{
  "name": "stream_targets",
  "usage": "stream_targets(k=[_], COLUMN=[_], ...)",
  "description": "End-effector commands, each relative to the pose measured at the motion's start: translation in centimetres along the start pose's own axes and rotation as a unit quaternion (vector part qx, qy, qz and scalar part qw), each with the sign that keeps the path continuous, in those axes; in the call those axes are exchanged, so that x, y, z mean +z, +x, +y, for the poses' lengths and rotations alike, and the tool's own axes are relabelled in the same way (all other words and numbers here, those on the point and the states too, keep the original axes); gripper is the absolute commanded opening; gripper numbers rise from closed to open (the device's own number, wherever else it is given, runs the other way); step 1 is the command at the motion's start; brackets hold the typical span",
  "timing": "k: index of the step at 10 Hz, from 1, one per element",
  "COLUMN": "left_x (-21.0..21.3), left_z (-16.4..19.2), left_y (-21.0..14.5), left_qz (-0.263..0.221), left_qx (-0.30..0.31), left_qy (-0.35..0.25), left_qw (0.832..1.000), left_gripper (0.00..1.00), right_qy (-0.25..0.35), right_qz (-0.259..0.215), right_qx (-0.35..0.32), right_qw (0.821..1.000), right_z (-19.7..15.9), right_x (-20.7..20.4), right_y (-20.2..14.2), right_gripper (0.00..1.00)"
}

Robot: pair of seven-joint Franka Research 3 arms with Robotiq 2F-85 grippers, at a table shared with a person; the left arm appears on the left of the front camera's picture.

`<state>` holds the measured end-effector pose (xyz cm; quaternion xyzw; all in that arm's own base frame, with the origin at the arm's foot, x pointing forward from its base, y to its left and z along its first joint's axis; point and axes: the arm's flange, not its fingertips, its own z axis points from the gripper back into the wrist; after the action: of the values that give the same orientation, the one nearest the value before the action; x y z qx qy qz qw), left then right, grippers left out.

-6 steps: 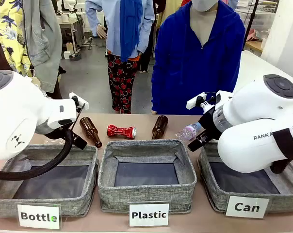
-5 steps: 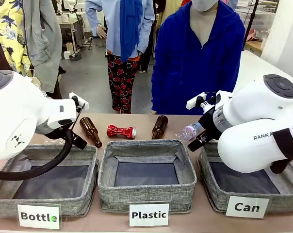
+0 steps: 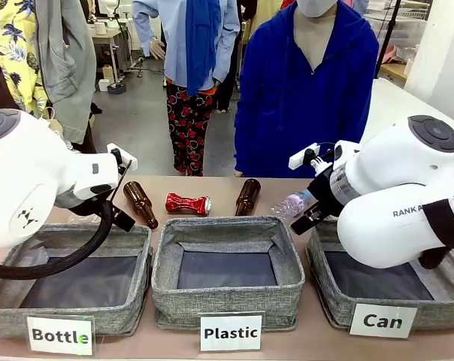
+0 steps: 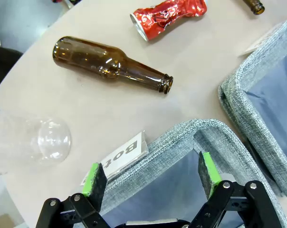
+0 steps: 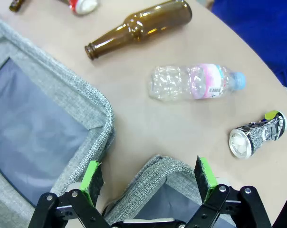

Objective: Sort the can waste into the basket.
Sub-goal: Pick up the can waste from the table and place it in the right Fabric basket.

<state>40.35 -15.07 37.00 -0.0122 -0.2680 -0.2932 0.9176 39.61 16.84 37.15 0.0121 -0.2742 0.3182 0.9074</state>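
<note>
- Left tool [image 4: 151, 173]: jaws spread wide, nothing between the green pads. It hangs over a corner of the grey fabric bin labelled "Bottle" [image 4: 181, 135], at the bottom of the left wrist frame.
- Right tool [image 5: 148, 175]: jaws wide apart, empty. It sits above the rim of the grey woven-fabric basket labelled "Can" [image 3: 331, 297], which is at the lower right of the front frame.
- Shiny red crushed metal can [image 3: 187, 204]: lies on the tan desk [image 3: 219, 192], centre-left of the front frame, between two brown glass bottles [image 3: 140, 203], outside the basket.
- Silver crushed can with dark print [image 5: 257, 134]: lies on the desk at the right edge of the right wrist frame, outside the basket, near a clear plastic bottle [image 5: 196, 81].
</note>
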Motion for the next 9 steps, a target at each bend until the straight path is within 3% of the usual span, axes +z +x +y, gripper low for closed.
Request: stream_targets(k=[1, 9], left_x=[0.01, 0.01], left_z=[-0.01, -0.01], left_y=[0.01, 0.01], left_qz=[0.0, 0.0], left_qx=[0.0, 0.0], left_qy=[0.0, 0.0], left_qw=[1.0, 1.0], left_gripper=[1.0, 1.0], right_qy=[0.0, 0.0], right_qz=[0.0, 0.0], right_qx=[-0.001, -0.001], right_qw=[1.0, 1.0], right_z=[-0.01, -0.01], right_x=[0.0, 0.0], right_y=[0.0, 0.0], right_gripper=[1.0, 1.0])
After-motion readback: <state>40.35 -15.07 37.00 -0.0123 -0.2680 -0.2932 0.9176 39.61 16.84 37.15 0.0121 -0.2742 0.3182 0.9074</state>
